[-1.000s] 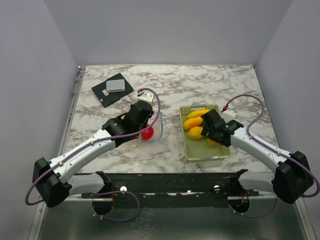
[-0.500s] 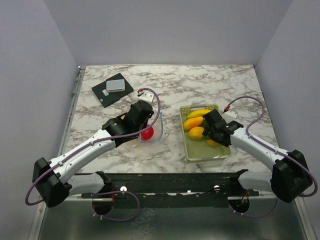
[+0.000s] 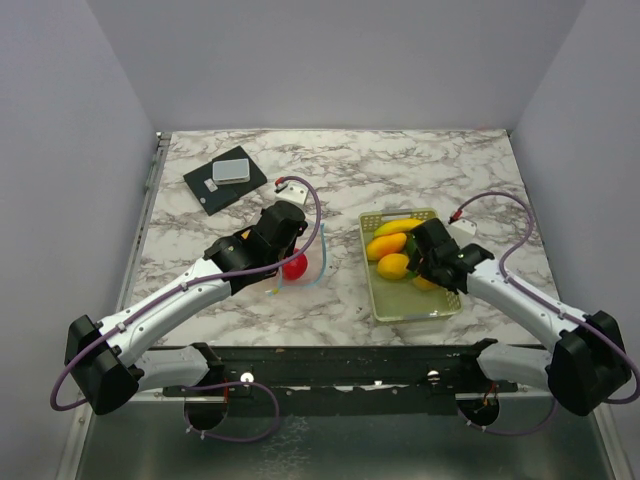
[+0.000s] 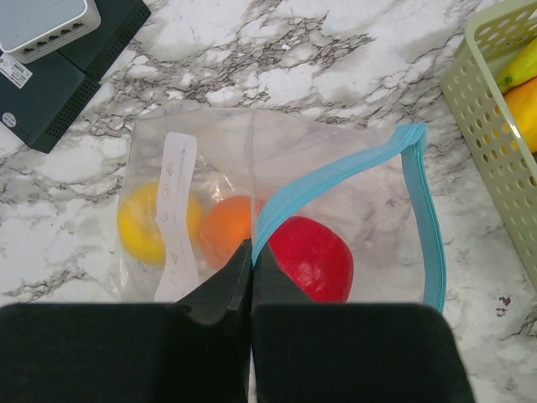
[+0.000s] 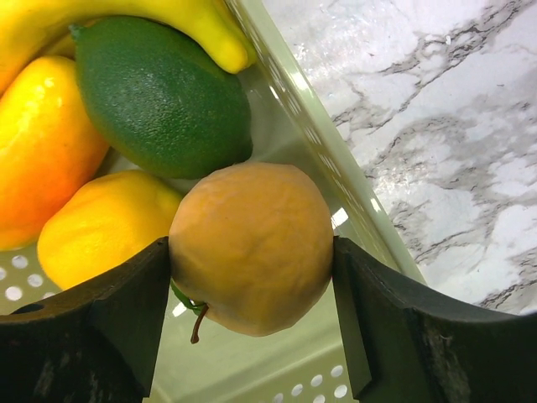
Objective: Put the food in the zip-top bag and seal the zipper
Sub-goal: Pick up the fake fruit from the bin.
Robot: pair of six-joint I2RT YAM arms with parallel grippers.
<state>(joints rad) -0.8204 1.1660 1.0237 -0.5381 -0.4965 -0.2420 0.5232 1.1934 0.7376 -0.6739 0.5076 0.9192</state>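
On the right side of the bench point(image 3: 400, 170), the right pincer point(image 5: 252, 285) is down inside the pale green basket point(image 5: 310, 109). It is a good way open, with both fingers pressed against the sides of a tan round fruit point(image 5: 252, 243) that has a small stem. I cannot tell whether the fruit is off the basket floor. Crowded just beyond it are a green lime point(image 5: 159, 96), a banana point(image 5: 126, 25), an orange-yellow fruit point(image 5: 42, 143) and a yellow piece point(image 5: 105, 227).

Over to the left, mid-bench, the left pincer point(image 4: 252, 252) is closed tight, pinching the light blue zipper point(image 4: 430, 235) at the near edge of the zip-top bag point(image 4: 210, 143). The bag's mouth gapes open towards the right. Inside the clear plastic lie a red apple point(image 4: 310, 256), an orange ball point(image 4: 225, 231) and a yellow lemon point(image 4: 143, 222). The bag sits near the basket, not touching it. In the far left corner rests a black box point(image 3: 205, 190) with a grey device point(image 3: 232, 168) on top.
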